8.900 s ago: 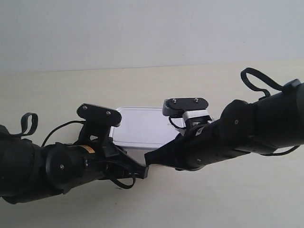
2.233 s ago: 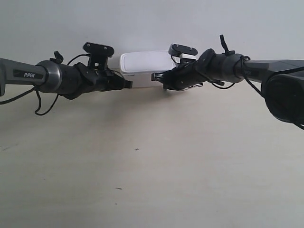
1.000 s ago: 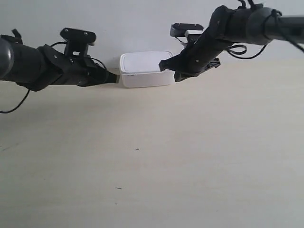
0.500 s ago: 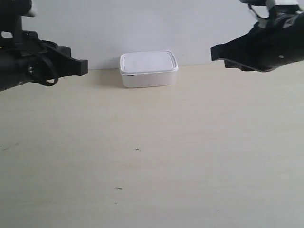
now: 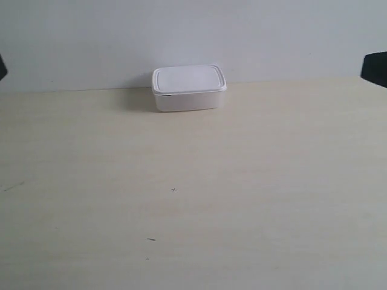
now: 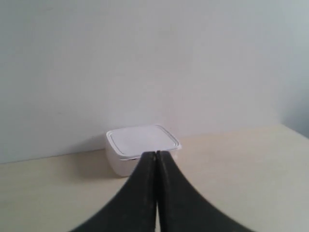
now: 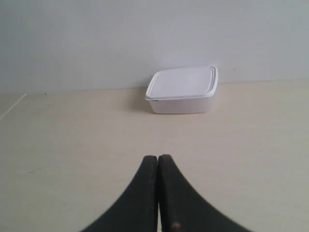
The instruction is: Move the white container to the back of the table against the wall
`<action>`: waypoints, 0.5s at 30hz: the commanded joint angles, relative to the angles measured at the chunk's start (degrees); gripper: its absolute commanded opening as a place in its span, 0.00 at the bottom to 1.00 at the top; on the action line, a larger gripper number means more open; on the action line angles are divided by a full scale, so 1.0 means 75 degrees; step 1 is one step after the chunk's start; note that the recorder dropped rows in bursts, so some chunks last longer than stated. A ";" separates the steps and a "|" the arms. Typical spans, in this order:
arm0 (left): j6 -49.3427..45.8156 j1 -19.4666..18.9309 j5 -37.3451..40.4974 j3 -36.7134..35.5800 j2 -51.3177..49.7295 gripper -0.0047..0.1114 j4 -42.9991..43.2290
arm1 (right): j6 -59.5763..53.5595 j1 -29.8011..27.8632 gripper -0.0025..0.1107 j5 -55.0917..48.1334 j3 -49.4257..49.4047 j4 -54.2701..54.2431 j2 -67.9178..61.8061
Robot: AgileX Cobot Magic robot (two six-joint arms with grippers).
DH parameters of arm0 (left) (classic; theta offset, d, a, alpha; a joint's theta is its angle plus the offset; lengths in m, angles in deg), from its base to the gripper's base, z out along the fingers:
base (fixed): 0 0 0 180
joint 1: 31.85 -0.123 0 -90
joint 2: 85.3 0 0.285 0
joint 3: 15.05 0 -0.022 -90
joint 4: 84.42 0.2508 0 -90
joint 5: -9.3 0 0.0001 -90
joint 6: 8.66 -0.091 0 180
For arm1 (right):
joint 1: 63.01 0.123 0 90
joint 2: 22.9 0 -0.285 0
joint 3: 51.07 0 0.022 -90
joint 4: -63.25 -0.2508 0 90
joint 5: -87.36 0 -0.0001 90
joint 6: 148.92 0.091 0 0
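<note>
White container (image 5: pixel 188 88) stands upper centre against the wall (image 5: pixel 272 36), where the task wants it; left gripper (image 6: pixel 156 154) and right gripper (image 7: pixel 158 158) are closed, empty.

Light: even, diffuse, moderately bright. Shadow: faint, soft-edged, on the table (image 5: pixel 181 211) beside the white container (image 5: pixel 188 88). Wrist views: slightly soft; left gripper (image 6: pixel 156 153), right gripper (image 7: pixel 158 157) near-black, featureless.
</note>
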 commanded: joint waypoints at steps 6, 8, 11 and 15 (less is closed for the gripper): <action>0.0406 0.0049 0.0874 -0.0735 0.2481 0.04 0.0179 | 0.0051 0.0026 0.02 -0.0889 -0.0487 -0.0010 0.1801; 0.0443 0.0049 0.1196 -0.0824 0.2832 0.04 0.0285 | 0.0051 0.0026 0.02 -0.1041 -0.0487 -0.0010 0.1999; 0.0636 0.0049 0.1151 -0.0961 0.3227 0.04 0.0324 | 0.0037 0.0026 0.02 -0.0969 -0.0487 -0.0028 0.2161; 0.0857 0.0049 0.0823 -0.0970 0.3283 0.04 0.0324 | 0.0037 0.0026 0.02 -0.0246 -0.0487 -0.0097 0.2113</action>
